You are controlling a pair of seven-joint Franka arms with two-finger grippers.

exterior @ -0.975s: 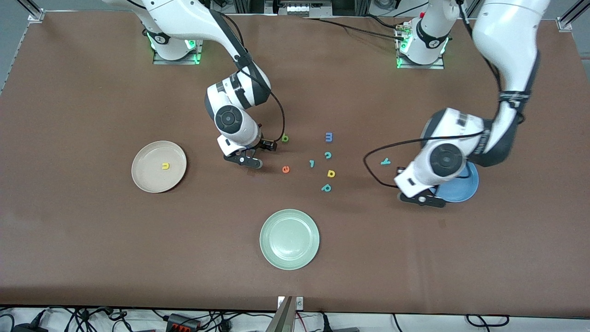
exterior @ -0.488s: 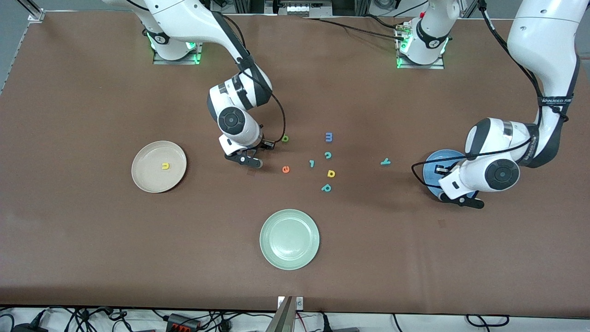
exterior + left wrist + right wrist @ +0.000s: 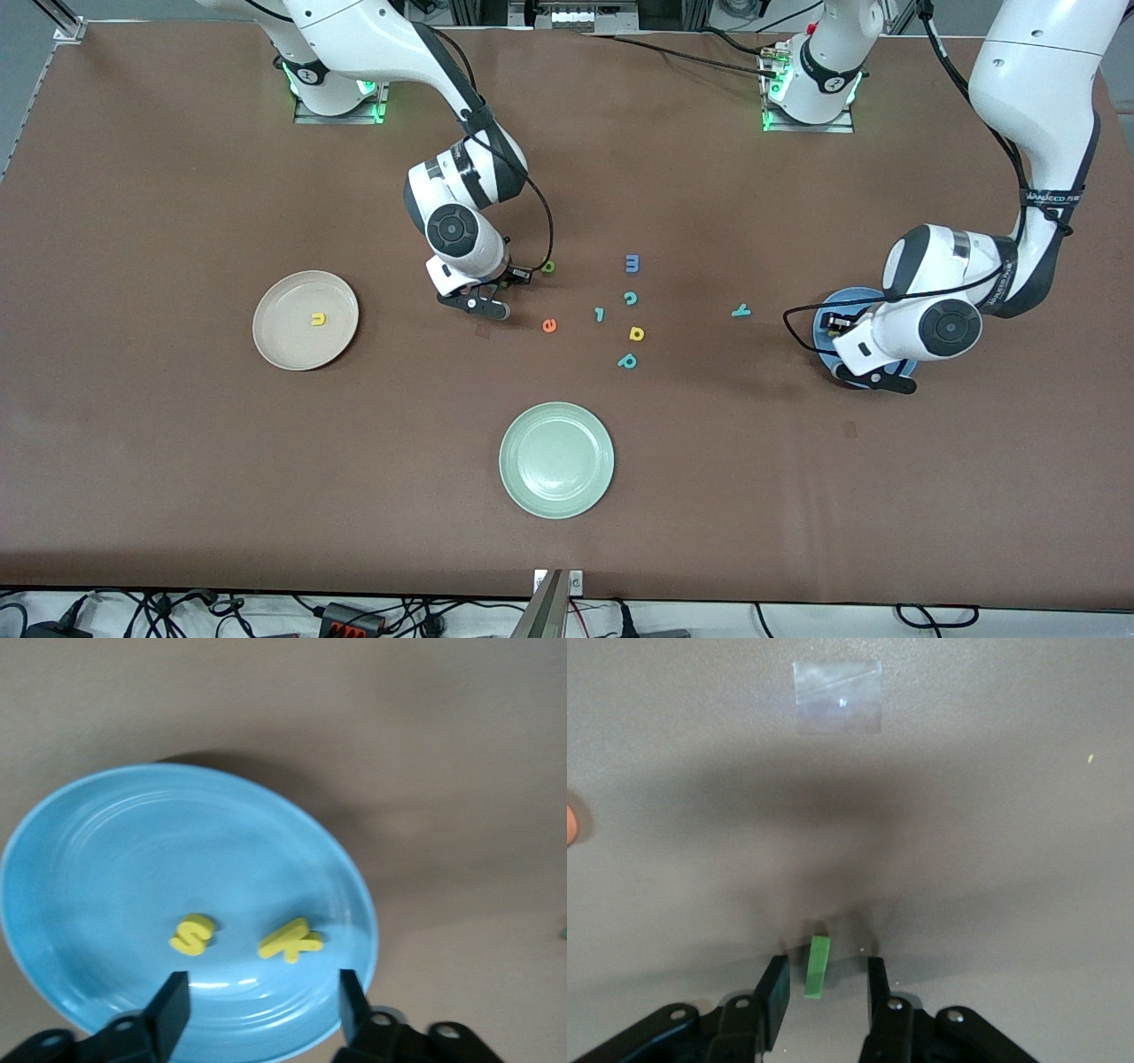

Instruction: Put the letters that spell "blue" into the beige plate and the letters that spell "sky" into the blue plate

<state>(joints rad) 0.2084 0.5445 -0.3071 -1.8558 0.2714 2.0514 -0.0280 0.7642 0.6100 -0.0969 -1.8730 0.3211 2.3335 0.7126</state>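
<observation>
Since the pale green plate nearest the front camera takes no part in the task, the work lies farther up the table.

Toward the left arm's end, the left end effector hangs low over the blue plate. Its wrist view shows the fingers apart with nothing between them, and the yellow "s" and yellow "k" lie loose in the plate. The teal "y" rests on the table beside that plate, toward the middle, and is not yet collected.

In the middle sit the teal "p", yellow "a", orange "e", a teal hooked piece and teal "c".

Toward the right arm's end, the yellow "u" lies in the beige plate.

Just farther than the "e", the right end effector is down at the table. Its fingers straddle the dark green bar "l", with a sliver of gap on each side, so it is not clamped. The green "b" lies close by.

The bar is thin, so an off-centre squeeze could tip it or flick it away. A careless lift might nudge the "b". The teal hooked piece could also be mistaken for the "l".
</observation>
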